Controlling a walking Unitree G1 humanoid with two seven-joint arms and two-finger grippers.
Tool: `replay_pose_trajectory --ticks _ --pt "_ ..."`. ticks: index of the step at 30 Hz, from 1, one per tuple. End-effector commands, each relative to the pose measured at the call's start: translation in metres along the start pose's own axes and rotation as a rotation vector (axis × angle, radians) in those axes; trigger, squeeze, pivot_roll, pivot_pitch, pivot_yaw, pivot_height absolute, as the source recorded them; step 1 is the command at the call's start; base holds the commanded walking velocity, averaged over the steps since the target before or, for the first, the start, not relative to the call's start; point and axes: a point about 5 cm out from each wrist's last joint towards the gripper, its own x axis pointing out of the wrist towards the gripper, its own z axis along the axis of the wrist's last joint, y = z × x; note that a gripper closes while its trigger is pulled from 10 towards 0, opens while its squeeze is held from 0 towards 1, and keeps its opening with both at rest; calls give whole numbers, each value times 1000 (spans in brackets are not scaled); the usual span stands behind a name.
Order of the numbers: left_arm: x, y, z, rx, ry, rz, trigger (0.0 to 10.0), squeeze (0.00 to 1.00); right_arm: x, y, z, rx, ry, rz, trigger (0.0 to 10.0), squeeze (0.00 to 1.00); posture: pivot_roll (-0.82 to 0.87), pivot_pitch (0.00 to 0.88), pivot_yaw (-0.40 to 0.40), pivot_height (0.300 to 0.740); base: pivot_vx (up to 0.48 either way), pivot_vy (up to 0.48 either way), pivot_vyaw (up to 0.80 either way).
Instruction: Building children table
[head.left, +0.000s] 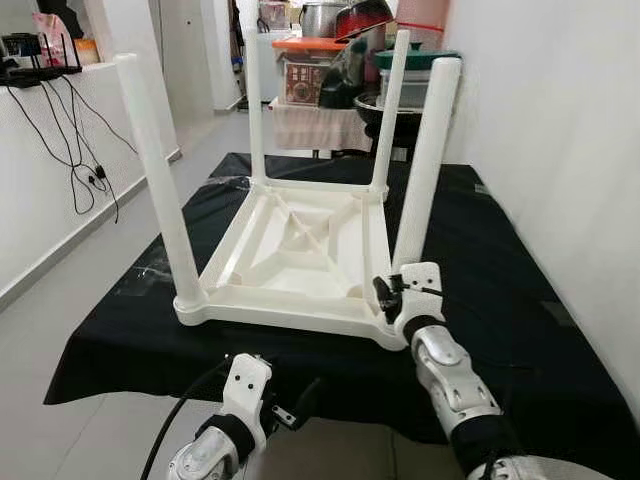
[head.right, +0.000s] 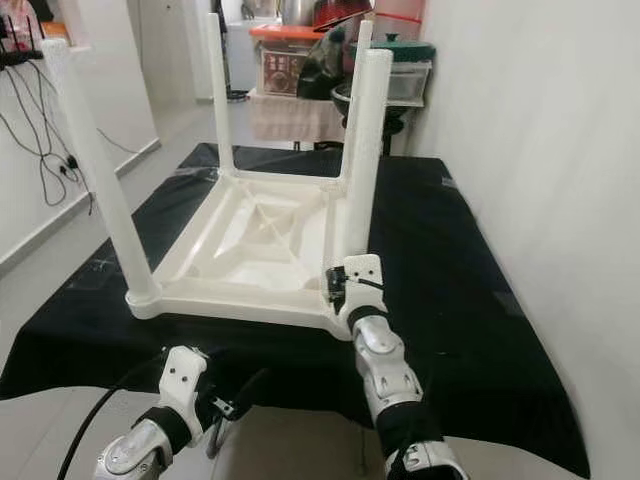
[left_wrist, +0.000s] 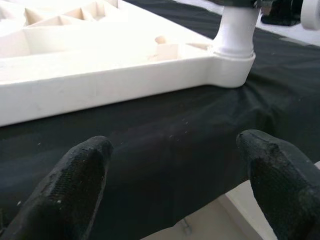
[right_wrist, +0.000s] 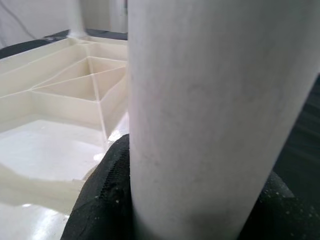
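Left eye view: a black-draped table (head.left: 520, 300) carries the upturned white children's table (head.left: 300, 250), four legs up. Right wrist view adds what the head cameras hide: the right gripper (head.left: 395, 290) clamped around the near right leg (right_wrist: 215, 115). Left gripper (left_wrist: 175, 185) hangs spread, empty, below the cloth edge.

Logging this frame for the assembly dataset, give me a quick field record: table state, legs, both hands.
table: white plastic children's table, upside down on black cloth
legs: four upright in corner sockets
right hand: shut on near-right leg near its base
left hand: open, low at the cloth's near edge, holding nothing
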Motion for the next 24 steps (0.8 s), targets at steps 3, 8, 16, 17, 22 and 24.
replay_pose_trajectory --ticks 3,8,16,17,22,24 --pt "4 0 2 15 -4 -4 10000 0 -7 5 -36 -110 170 -18 0 0 54 0 -60 740 0 0 0" --pt "5 1 2 19 -5 -4 10000 0 -9 57 -6 -1 -5 366 10000 1000 56 0 -57 740 0 0 0" --pt "8 0 3 25 -12 -8 10000 0 -22 87 27 -83 -168 824 10000 0 58 0 -68 740 0 0 0" --pt "8 0 4 27 -13 -8 10000 0 -20 86 28 -104 -166 840 10000 0 59 0 -68 740 0 0 0" --pt "8 -1 6 36 -23 -18 10000 0 -15 83 40 -121 -191 915 10000 0 61 0 -74 740 0 0 0" --pt "8 -1 6 39 -27 -23 10000 0 -13 81 43 -121 -196 933 10000 0 61 0 -75 740 0 0 0"
